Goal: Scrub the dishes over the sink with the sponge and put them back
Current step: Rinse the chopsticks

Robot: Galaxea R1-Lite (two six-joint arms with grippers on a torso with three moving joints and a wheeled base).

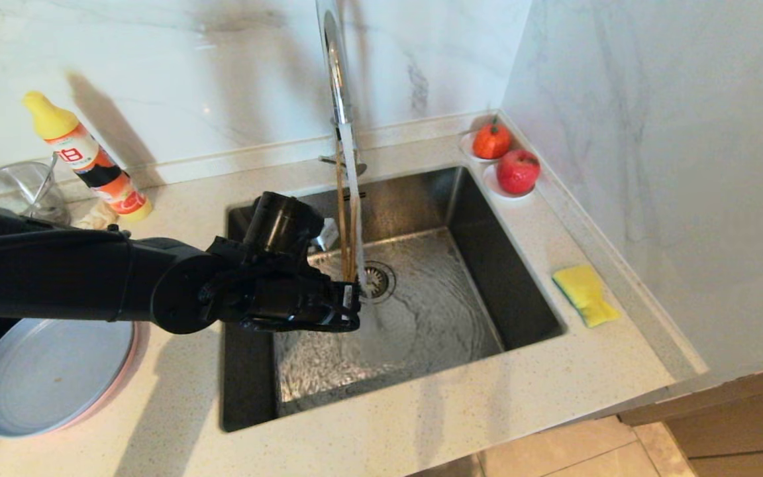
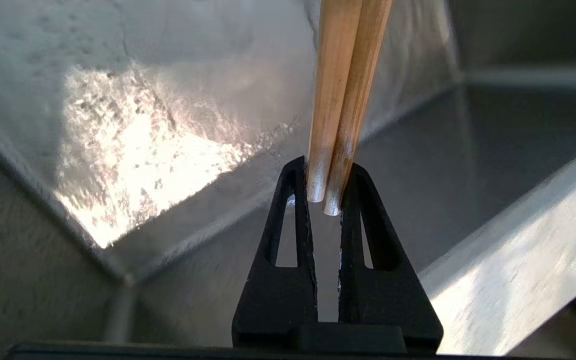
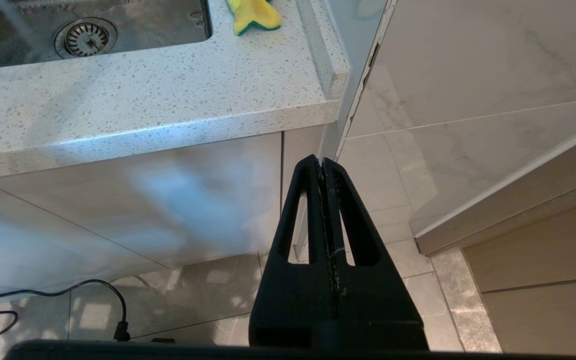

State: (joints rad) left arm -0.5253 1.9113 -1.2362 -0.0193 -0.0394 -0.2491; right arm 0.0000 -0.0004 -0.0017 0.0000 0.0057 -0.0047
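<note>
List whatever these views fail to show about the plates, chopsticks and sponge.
- Pink plate: head view shows only a rim sliver; the blue plate covers it, and the left arm crosses both.
- Chopsticks: their far ends run past the left wrist view's edge; the left tool grips the near ends.
- Sponge: green face hardly seen; right wrist view's edge crops it.

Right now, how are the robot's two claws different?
The left claw is over the sink, pinching a pair of wooden chopsticks under the running water; the right claw holds nothing. The left claw's fingers are kept apart by the chopsticks; the right claw's are pressed together, down beside the counter. Both are black.
</note>
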